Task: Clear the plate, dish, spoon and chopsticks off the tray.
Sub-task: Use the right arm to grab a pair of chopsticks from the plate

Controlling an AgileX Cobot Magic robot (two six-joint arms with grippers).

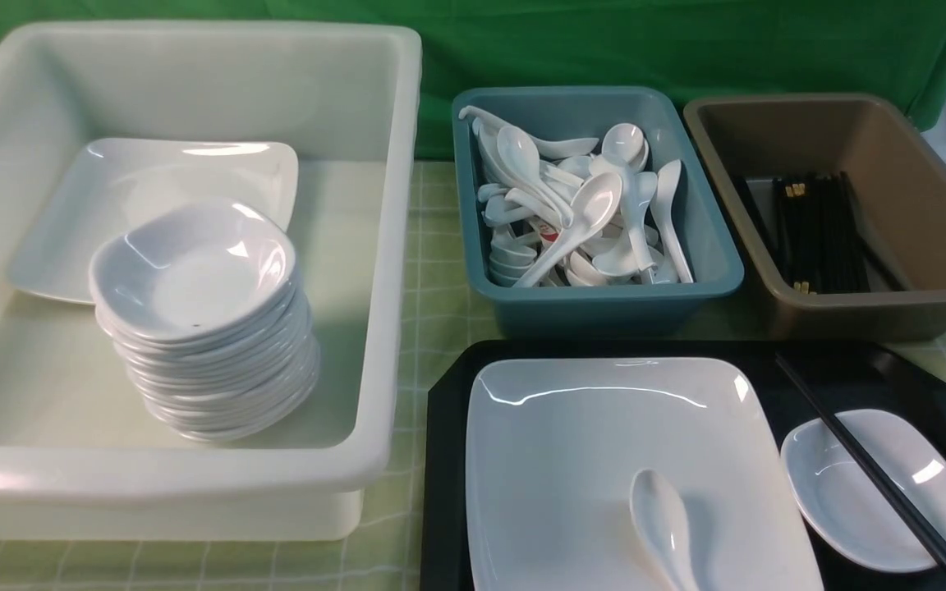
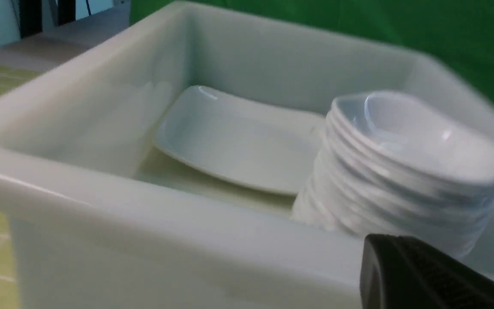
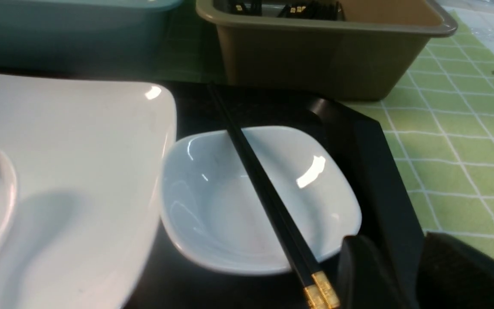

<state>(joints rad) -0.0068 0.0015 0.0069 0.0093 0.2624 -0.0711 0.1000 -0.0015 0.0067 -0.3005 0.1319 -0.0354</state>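
Observation:
The black tray (image 1: 444, 460) lies at the front right. On it sits the large white plate (image 1: 604, 460) with the white spoon (image 1: 662, 525) lying on its near part. To the right of the plate is the small dish (image 1: 842, 509), with the black chopsticks (image 1: 875, 472) laid across it. Neither gripper shows in the front view. In the right wrist view my right gripper (image 3: 397, 244) is open and empty above the tray's rim (image 3: 384, 171), just beside the gold ends of the chopsticks (image 3: 264, 189) and the dish (image 3: 212, 206). In the left wrist view both black fingers (image 2: 410, 274) of my left gripper show, shut together.
A deep white tub (image 1: 391, 246) at the left holds a stack of dishes (image 1: 202, 328) and a square plate (image 1: 112, 189). Behind the tray, a teal bin (image 1: 604, 300) holds spoons and a brown bin (image 1: 851, 316) holds chopsticks. The left fingers are near the tub's front wall (image 2: 144, 223).

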